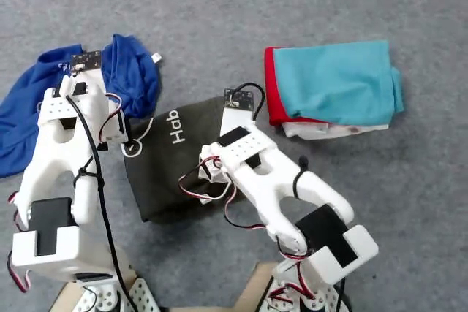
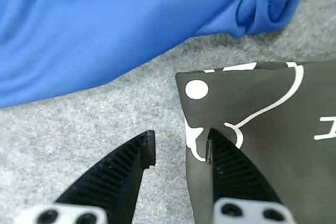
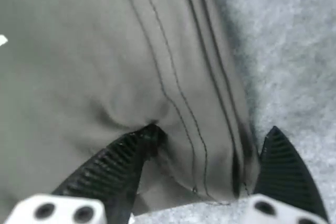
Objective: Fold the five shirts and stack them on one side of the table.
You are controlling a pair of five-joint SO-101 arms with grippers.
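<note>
Shirts number five on the grey felt table (image 1: 409, 202). Closest to the arm bases I see the dark shirt with white print (image 1: 172, 162), lying flat between the two arms. The left gripper (image 2: 181, 148) is down at one corner of it, at the side toward the blue shirt. Its jaws are apart by a moderate gap, one finger resting on the dark cloth and the other on the bare felt, so the shirt's edge runs between them and nothing is pinched. The right gripper (image 3: 212, 135) is at the opposite edge, by the stitched hem. Its jaws stand wide, one finger pressing a small dent into the fabric and the other on the table just beside the hem. Farther back, on the left arm's side, the blue shirt (image 1: 128, 71) lies crumpled and unfolded, near the dark one. Farther back on the right arm's side there is a folded stack, well apart from the dark shirt: the teal shirt (image 1: 336, 82) on top, the red shirt (image 1: 269, 89) under it, and the white shirt (image 1: 329, 131) at the bottom.
</note>
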